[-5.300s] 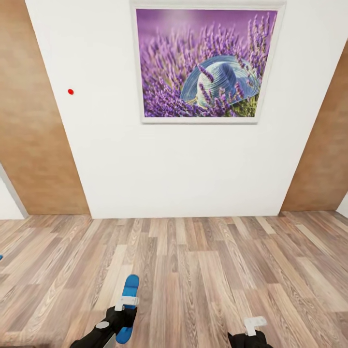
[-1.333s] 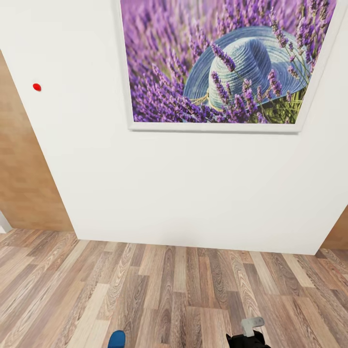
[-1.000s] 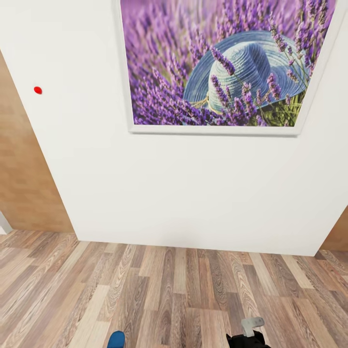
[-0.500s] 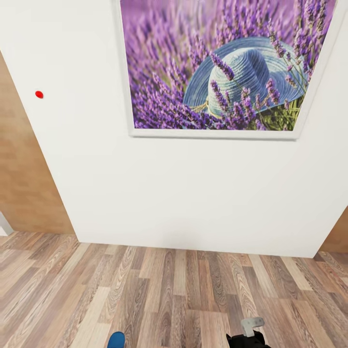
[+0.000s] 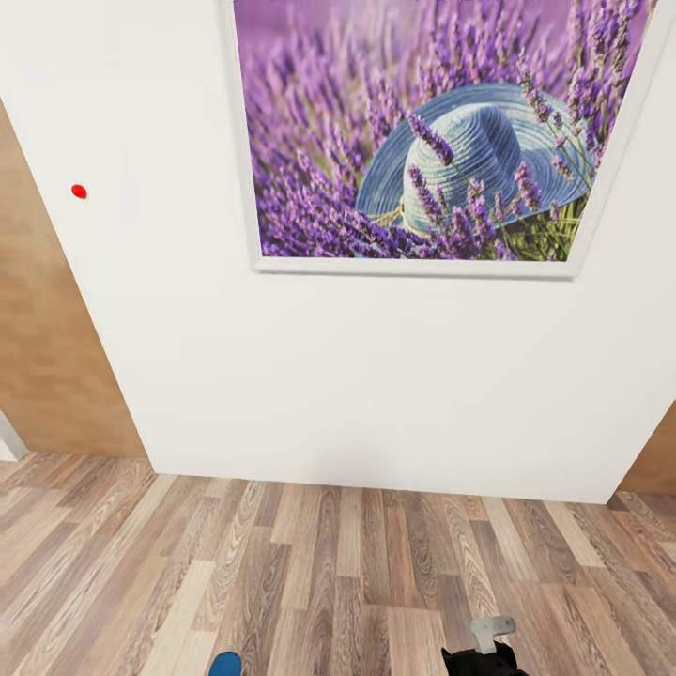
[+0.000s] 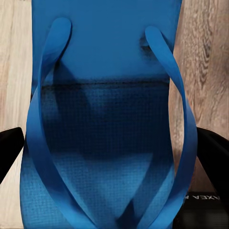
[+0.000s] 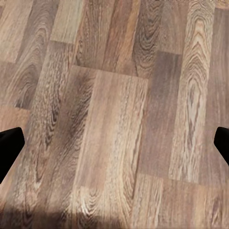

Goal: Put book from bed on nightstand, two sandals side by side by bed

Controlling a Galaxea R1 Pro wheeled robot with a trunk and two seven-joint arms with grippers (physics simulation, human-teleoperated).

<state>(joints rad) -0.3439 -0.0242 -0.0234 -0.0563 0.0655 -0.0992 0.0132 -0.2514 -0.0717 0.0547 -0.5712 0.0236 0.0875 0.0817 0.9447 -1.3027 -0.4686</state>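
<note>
The head view faces a white wall [image 5: 310, 376] bearing a white-framed picture of lavender and a blue woven hat [image 5: 422, 141], with a small red dot [image 5: 79, 192] on the wall to its left and a light brown wood-plank floor [image 5: 310, 573] below. The task's thing in hand is one flat bright blue flip-flop sandal [image 6: 107, 119]: in the left wrist view it lies lengthwise between the two dark fingers of the left gripper [image 6: 112, 157], its two thin blue straps arching over the footbed, and its tip [image 5: 225, 665] appears at the lower edge of the head view. The jaws appear closed against the sandal's side edges, so the left gripper is judged to be carrying it above the floor. The right gripper [image 7: 114, 143] has its fingertips set wide apart with bare planks between them and holds nothing; its pale finger [image 5: 493, 631] shows in the head view. Handling judgement: the sandal is probably light and flexible foam, neither fragile nor slippery, but liable to bend or pivot under a narrow grip. Take hold across the sole's width near mid-length, clear of the straps, and keep it level. The sandal is not yet placed. Next, locate the bed.
</note>
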